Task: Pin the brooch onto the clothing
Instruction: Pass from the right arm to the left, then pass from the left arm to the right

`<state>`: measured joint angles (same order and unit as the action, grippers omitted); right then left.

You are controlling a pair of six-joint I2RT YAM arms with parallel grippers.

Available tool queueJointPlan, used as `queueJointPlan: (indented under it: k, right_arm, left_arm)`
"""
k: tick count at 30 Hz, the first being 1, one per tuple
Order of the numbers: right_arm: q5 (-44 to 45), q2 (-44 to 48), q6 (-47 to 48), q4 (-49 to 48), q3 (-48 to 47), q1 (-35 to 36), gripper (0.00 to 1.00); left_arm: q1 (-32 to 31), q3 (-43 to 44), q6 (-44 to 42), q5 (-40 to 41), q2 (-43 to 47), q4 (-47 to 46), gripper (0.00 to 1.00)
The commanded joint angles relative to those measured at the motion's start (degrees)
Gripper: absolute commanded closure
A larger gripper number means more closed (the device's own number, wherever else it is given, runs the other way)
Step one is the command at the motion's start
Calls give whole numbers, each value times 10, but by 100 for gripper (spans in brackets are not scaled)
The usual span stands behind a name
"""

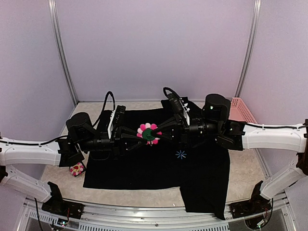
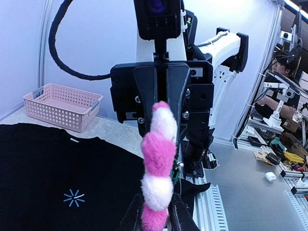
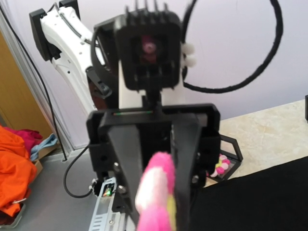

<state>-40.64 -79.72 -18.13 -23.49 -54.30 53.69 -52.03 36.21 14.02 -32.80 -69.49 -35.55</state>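
The brooch (image 1: 148,133), a plush flower with pink and white petals and a dark green back, hangs in the air above the clothing (image 1: 144,163), a black T-shirt spread flat with a light-blue starburst (image 1: 181,154). My left gripper (image 1: 138,136) comes at it from the left and my right gripper (image 1: 162,134) from the right, tip to tip. In the left wrist view the brooch (image 2: 159,159) is edge-on, my own fingers (image 2: 185,216) pressed against its lowest petals, and the right gripper (image 2: 162,103) closed at its top. The right wrist view shows the brooch (image 3: 156,192) blurred; my right fingers are hidden there.
A second flower brooch (image 1: 76,169) lies in a small black frame left of the shirt, also visible from the right wrist (image 3: 220,166). A pink perforated basket (image 1: 242,110) stands at the back right. The shirt's lower right corner hangs over the table's front rail (image 1: 144,214).
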Motion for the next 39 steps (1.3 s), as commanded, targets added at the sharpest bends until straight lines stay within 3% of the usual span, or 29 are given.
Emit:
queueJointPlan:
  k: [1,9,12,16,18,21,25,39]
  right_arm:
    - [-7,-10,-6,-16,-3,2,100]
    - [-5,-26,6,5,-17,6,100]
    - [-4,-26,6,6,-20,7,100]
    - [6,-23,11,20,-24,7,100]
    - [46,-14,21,52,-27,7,97]
    - [190,16,33,105,-25,7,85]
    - [337,42,45,117,1,31,81]
    - [348,-75,91,172,-92,70,83]
  left_arm:
    - [5,16,5,-7,-8,-11,83]
    - [6,13,10,-18,-7,-25,82]
    - [6,12,10,-25,-9,-24,100]
    - [6,12,13,-25,-8,-21,100]
    - [7,12,16,-8,-7,-15,100]
    - [16,11,31,32,-2,-2,100]
    - [42,12,71,83,-4,11,100]
    - [67,8,95,110,-6,32,100]
